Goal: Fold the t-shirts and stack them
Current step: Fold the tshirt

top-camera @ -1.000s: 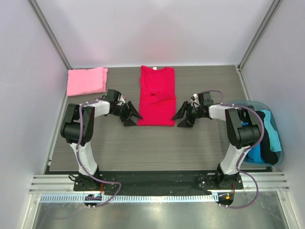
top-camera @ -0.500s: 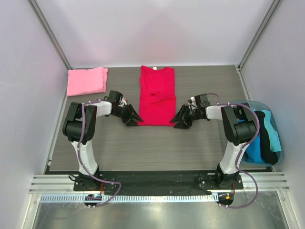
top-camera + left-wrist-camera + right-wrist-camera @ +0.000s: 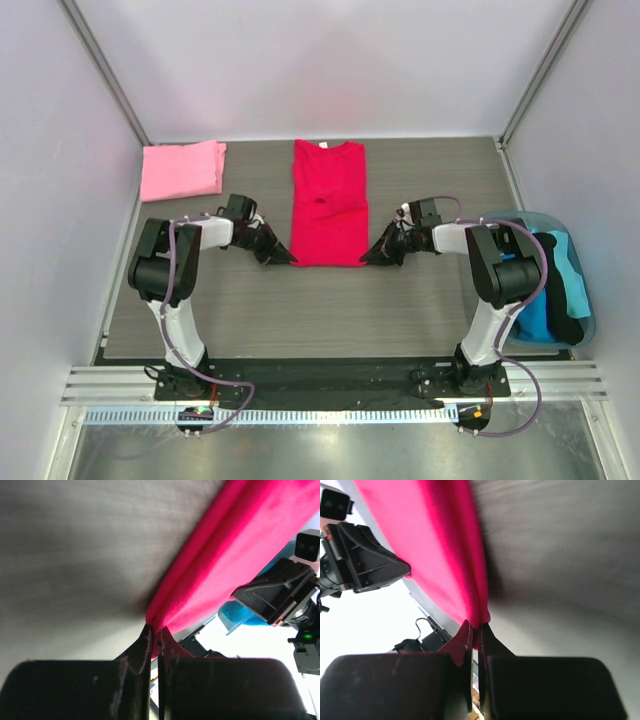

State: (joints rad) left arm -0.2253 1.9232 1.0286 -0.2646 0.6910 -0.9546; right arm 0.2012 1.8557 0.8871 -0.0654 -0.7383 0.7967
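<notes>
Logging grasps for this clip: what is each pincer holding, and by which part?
Both hold the red t-shirt: left pincer pinches its near-left corner, right pincer its near-right corner.

Table (image 3: pixel 330 300): grey wood-grain top, level. Crimson t-shirt (image 3: pixel 328 205): lies flat at centre, folded into a long narrow strip, neck toward the far edge. Pink t-shirt (image 3: pixel 182 168): folded, lies in the far left corner, well apart from the crimson one. Blue bin (image 3: pixel 575 300): at the right edge, holding blue and dark cloth.

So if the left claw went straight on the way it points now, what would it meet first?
The red t-shirt: the left claw is shut on its near corner. Beyond it, probably the right claw, which faces it.
</notes>
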